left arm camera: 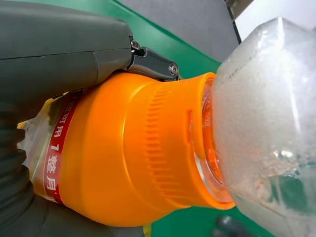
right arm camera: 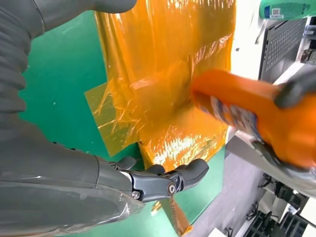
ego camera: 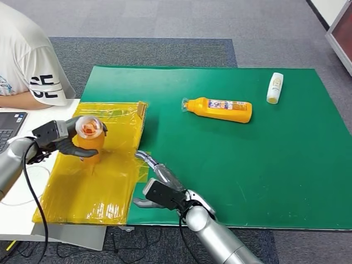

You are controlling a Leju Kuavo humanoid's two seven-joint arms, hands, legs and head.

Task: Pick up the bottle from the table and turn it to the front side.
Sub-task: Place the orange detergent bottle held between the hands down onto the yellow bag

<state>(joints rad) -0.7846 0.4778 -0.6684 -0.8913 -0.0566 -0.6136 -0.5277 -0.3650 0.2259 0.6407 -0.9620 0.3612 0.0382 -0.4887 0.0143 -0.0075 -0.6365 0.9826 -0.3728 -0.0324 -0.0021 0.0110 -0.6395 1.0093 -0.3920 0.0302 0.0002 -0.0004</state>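
Observation:
My left hand [ego camera: 58, 140] grips an orange bottle [ego camera: 89, 137] with a clear cap, holding it upright just above the yellow film [ego camera: 95, 187] at the table's left. The left wrist view has that bottle [left arm camera: 123, 148] close up, a red label band on it and its clear cap [left arm camera: 268, 123] pointing away from my hand [left arm camera: 56, 54]. My right hand [ego camera: 159, 184] hovers open near the front edge of the green mat [ego camera: 249, 165], beside the film's corner. From the right wrist, my open fingers [right arm camera: 164, 180] lie apart from the held bottle [right arm camera: 260, 118].
A second orange bottle [ego camera: 218, 109] lies on its side mid-mat, and a small white bottle [ego camera: 275, 88] lies at the far right. A person in a white shirt [ego camera: 25, 60] sits at the far left by a laptop [ego camera: 10, 124].

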